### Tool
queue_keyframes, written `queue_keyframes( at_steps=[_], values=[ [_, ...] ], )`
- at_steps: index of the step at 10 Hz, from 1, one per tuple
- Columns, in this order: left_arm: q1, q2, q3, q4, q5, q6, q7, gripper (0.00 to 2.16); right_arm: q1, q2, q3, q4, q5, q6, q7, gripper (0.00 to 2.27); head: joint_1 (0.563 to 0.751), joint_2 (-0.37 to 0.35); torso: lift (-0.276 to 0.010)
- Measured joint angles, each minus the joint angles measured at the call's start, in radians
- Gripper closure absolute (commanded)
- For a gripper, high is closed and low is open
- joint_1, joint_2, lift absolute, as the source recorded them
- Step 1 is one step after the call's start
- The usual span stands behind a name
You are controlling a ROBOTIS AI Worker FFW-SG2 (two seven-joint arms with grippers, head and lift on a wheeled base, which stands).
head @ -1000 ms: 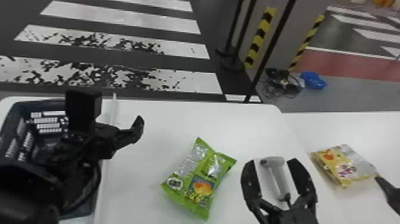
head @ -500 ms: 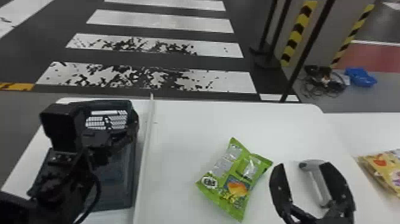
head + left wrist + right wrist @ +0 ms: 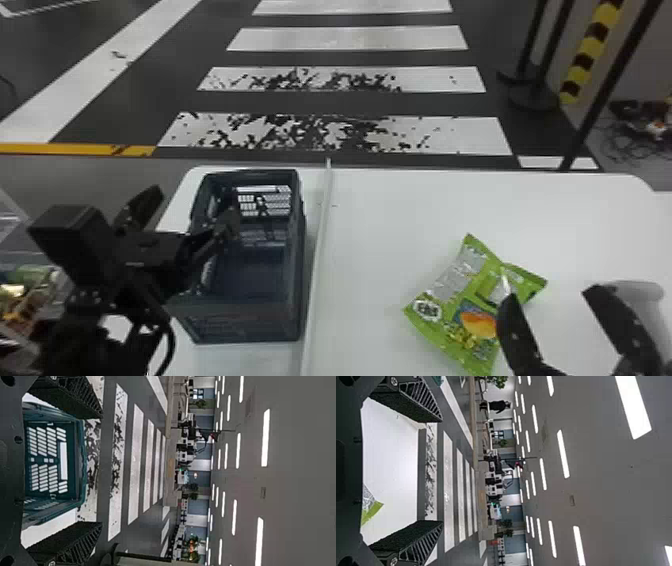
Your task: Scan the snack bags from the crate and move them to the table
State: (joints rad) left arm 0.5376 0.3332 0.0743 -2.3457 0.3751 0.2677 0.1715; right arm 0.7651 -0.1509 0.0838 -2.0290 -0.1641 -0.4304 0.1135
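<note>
Snack bag point(image 3: 467, 305) of shiny, wrinkled green film lies on the smooth white table point(image 3: 380, 225), near the right gripper point(image 3: 552, 296). The left gripper point(image 3: 196, 204) is near the slatted crate point(image 3: 245, 322). Jaws of both are spread wide.

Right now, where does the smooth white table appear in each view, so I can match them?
Head view: white table across the lower half, under the dark plastic crate.
Left wrist view: a strip of table beside the crate.
Right wrist view: table framed by the right gripper.
Shared landmark: black-and-white striped floor crossing.
</note>
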Motion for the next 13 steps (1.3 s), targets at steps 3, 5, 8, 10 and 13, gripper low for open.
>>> queue_keyframes(
  at_steps=[3, 5, 8, 10, 13],
  values=[
    [0.08, -0.01, 0.01, -0.027, -0.012, -0.001, -0.01, 0.03, -0.032, 0.002, 0.065, -0.039, 0.021, 0.136, 0.0, 0.26, 0.695, 0.183, -0.095],
    [0.105, -0.015, -0.001, -0.027, -0.025, -0.001, -0.019, 0.03, -0.089, 0.002, 0.104, -0.046, 0.038, 0.289, 0.0, 1.48, 0.695, 0.207, -0.095],
    [0.132, -0.016, -0.016, -0.023, -0.045, -0.001, -0.027, 0.03, -0.233, 0.008, 0.132, 0.012, 0.039, 0.552, 0.0, 2.24, 0.695, 0.224, -0.095],
    [0.14, -0.016, -0.017, -0.023, -0.048, -0.001, -0.034, 0.03, -0.312, 0.01, 0.159, 0.082, 0.04, 0.585, 0.003, 2.24, 0.695, 0.232, -0.095],
    [0.141, -0.016, -0.025, -0.015, -0.052, -0.001, -0.041, 0.03, -0.43, 0.061, 0.185, 0.212, 0.047, 0.603, 0.002, 2.24, 0.695, 0.246, -0.095]
  ],
)
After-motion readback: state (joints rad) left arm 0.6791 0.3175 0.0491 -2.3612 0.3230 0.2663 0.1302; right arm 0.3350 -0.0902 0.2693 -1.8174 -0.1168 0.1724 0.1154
